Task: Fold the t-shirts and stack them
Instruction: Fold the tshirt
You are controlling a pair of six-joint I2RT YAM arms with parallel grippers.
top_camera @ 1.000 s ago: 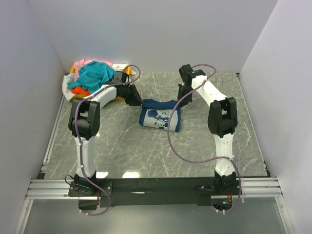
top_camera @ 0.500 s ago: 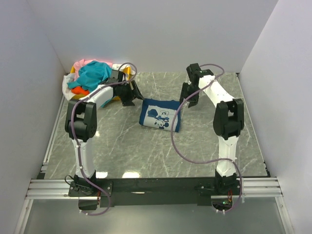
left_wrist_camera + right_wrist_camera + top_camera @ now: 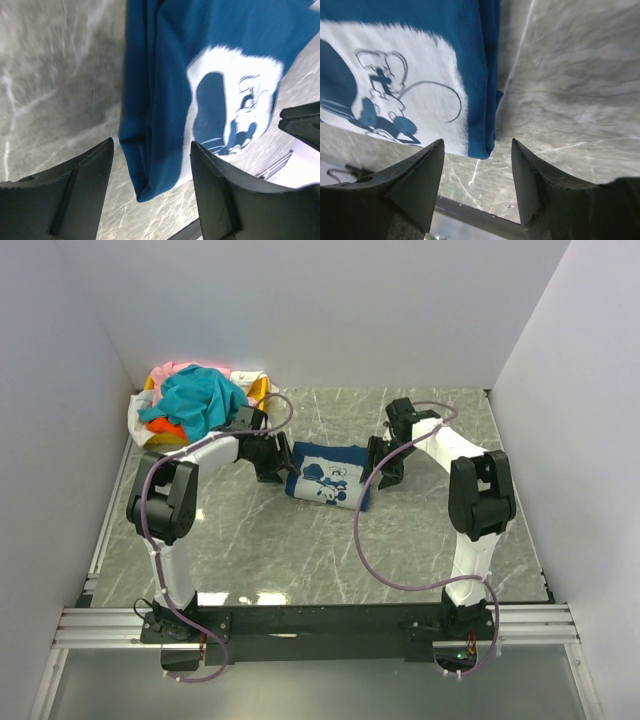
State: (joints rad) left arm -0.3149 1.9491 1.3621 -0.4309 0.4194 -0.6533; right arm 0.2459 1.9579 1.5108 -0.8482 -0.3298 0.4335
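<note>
A folded navy blue cotton t-shirt [image 3: 328, 477] is laid on the grey marbled tabletop [image 3: 300, 550], flanked by the left gripper [image 3: 151, 147] and right gripper [image 3: 477, 145], fingers [image 3: 85, 185] apart.

The grey marbled table [image 3: 430, 530] is carrying a folded navy blue t-shirt [image 3: 328, 475], lying flat at the frame's centre, and a heaped yellow tray [image 3: 260, 390] is sitting at upper left.

White left arm [image 3: 170, 562] and right arm [image 3: 468, 560], black joints [image 3: 163, 502], looping purple cables [image 3: 357, 530], black wedge-shaped gripper fingers [image 3: 75, 195], black bases [image 3: 185, 625]
</note>
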